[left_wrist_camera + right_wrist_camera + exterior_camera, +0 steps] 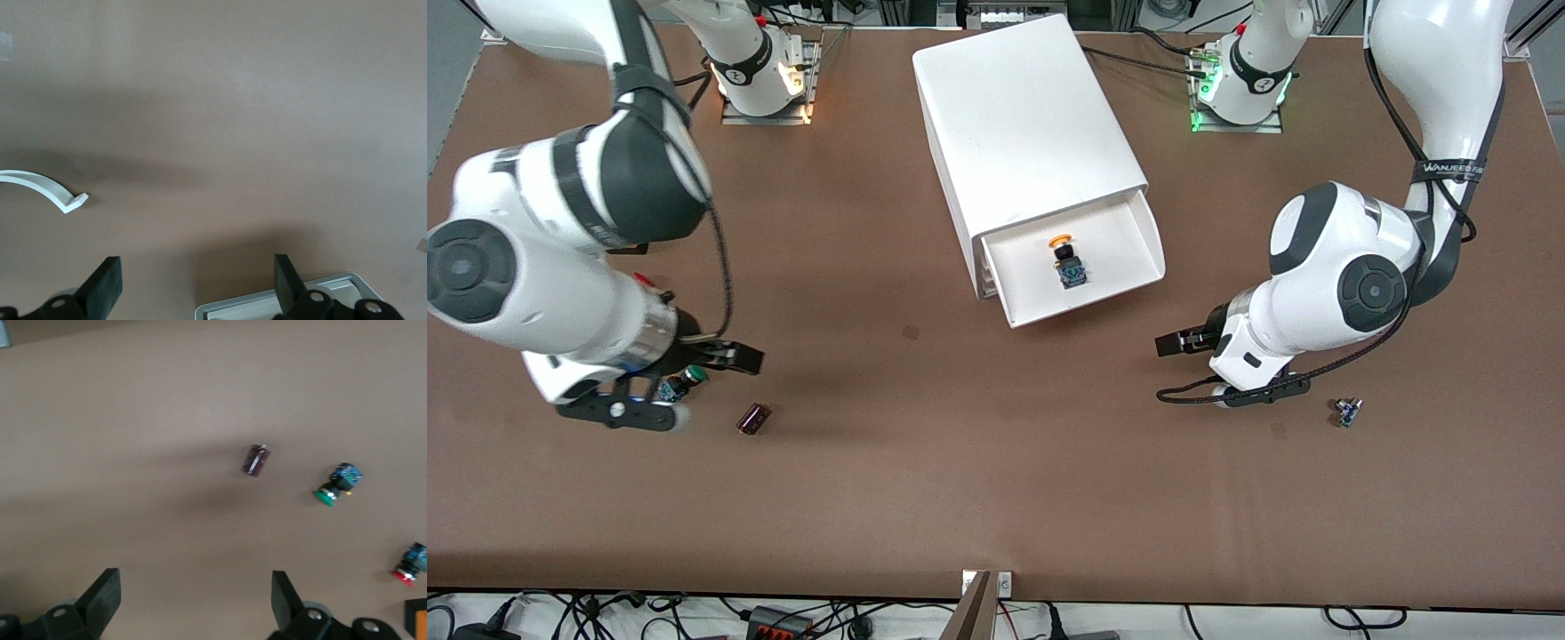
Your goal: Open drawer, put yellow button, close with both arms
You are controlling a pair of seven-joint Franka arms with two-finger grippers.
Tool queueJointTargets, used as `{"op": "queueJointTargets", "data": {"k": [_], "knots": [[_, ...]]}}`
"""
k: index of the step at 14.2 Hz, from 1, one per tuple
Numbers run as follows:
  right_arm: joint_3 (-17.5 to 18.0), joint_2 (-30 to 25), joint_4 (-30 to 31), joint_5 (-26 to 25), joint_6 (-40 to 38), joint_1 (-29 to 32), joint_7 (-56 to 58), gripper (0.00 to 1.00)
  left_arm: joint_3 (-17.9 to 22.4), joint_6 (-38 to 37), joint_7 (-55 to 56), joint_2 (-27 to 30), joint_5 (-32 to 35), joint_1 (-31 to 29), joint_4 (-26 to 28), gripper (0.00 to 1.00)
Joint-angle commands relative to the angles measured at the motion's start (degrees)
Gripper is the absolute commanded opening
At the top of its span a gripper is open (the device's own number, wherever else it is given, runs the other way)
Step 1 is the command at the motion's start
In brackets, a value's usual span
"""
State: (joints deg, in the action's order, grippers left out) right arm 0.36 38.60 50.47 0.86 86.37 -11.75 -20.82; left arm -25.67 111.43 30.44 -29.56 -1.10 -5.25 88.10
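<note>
The drawer (1087,305), lowest in the white cabinet (1023,116), stands pulled open. The yellow button (1065,256) lies on its side inside it, yellow cap toward the cabinet. My left gripper (1176,343) hovers open over the table, off the drawer's front corner toward the left arm's end, holding nothing. In the left wrist view its fingers (105,288) are wide apart, and a corner of the drawer's lip (59,195) shows. My right gripper (736,357) hangs open and empty over the table at the right arm's end. The right gripper (195,600) has only bare table between its pads.
A green-capped switch (682,381) lies just under the right gripper, with a small dark red cylinder (753,418) beside it. The right wrist view shows this cylinder (256,460), the green switch (337,483) and a red-capped switch (408,565). Another small part (1347,412) lies near the left arm.
</note>
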Motion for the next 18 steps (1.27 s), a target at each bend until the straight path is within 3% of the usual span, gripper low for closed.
{"op": "queueJointTargets", "data": {"k": [1,5,8,12,15,18], "knots": [[1.1,-2.8,1.5,0.2,-1.1,4.3,5.4,1.0,-0.6,1.3,3.7,1.3,1.6,1.5,1.5,1.0],[1.1,-6.1,2.6,0.4,-1.2,10.8,11.5,1.0,-0.4,2.4,8.1,0.8,1.9,4.0,1.9,1.0],[0.6,-12.7,10.7,-0.1,0.4,13.5,19.7,1.0,-0.7,2.3,18.6,1.2,8.5,8.3,2.5,1.0],[-0.4,-23.4,23.2,-0.4,3.9,14.1,20.9,1.0,-0.9,2.6,26.3,0.8,8.8,12.0,2.9,1.0],[-0.4,-25.1,24.9,-0.5,3.0,14.4,20.9,1.0,-2.7,2.6,26.5,1.3,8.7,12.0,4.5,1.0],[-0.4,-27.1,27.5,-0.8,2.6,14.2,22.0,1.0,-7.3,2.4,26.1,1.7,8.6,9.9,7.7,1.0]]}}
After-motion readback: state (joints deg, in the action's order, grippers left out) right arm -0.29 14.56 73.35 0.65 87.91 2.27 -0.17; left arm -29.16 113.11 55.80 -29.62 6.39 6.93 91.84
